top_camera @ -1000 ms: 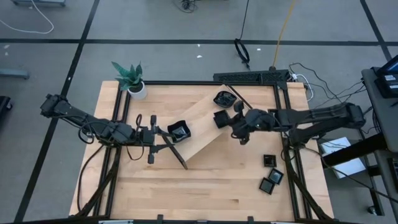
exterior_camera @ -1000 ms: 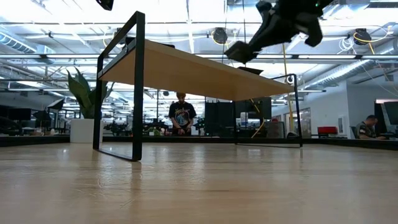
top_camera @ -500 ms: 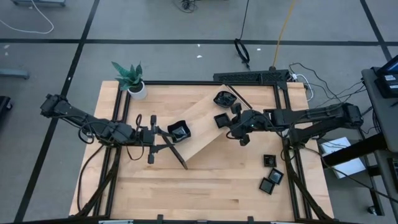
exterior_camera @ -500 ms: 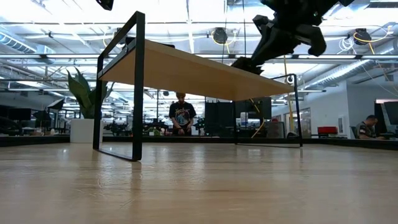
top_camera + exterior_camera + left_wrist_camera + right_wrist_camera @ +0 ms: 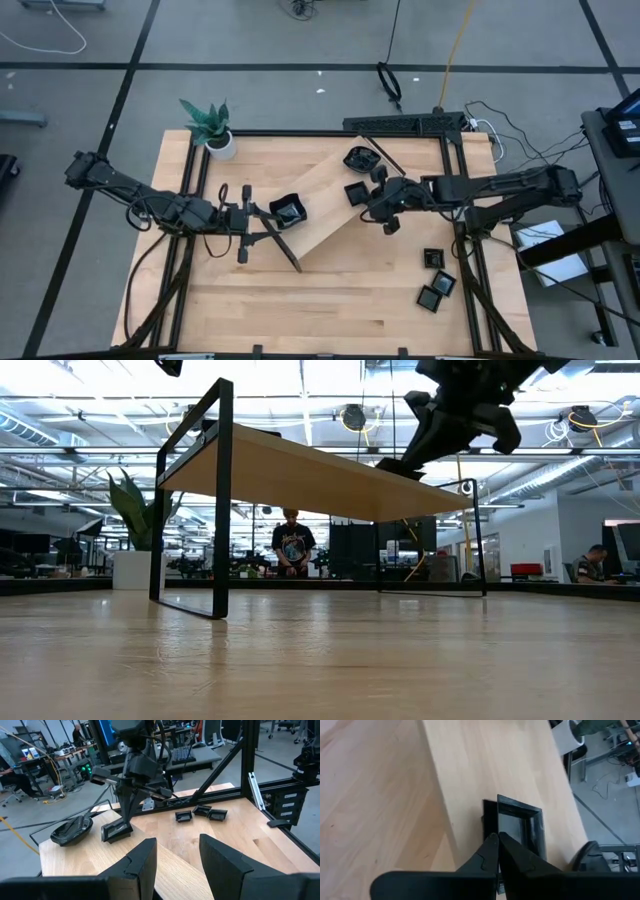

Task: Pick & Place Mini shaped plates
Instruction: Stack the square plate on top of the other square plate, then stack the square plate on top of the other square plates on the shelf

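The right gripper (image 5: 374, 203) is over the far right part of the wooden tray (image 5: 325, 215), directly at a square mini plate (image 5: 355, 193). In the right wrist view its two fingers (image 5: 489, 851) are pressed together, with almost no gap, and their tips meet the near rim of this square plate (image 5: 520, 827). I cannot tell if the rim is really pinched between them or only touched. The plate seems to lie flat on the tray, close to the tray's right long edge, and ahead of the fingers, but the approach line of the claw passes left of the plate's middle.

A second mini plate, the rounded one (image 5: 359, 158), lies at the far end of the tray, just beyond the square one. A third dish (image 5: 287, 211) is at the left side of the tray, near the left gripper (image 5: 246, 218). Three more small plates (image 5: 435, 278) wait on the worktop near its right edge, apart from the tray.

The left gripper holds the tray's left end rail and its fingers (image 5: 142, 862) stand well apart around it; the tray stands on black legs in the low view.

My judgement: the right arm is much nearer to the square plate, so the next move belongs to it, either letting go or taking the plate by this near rim
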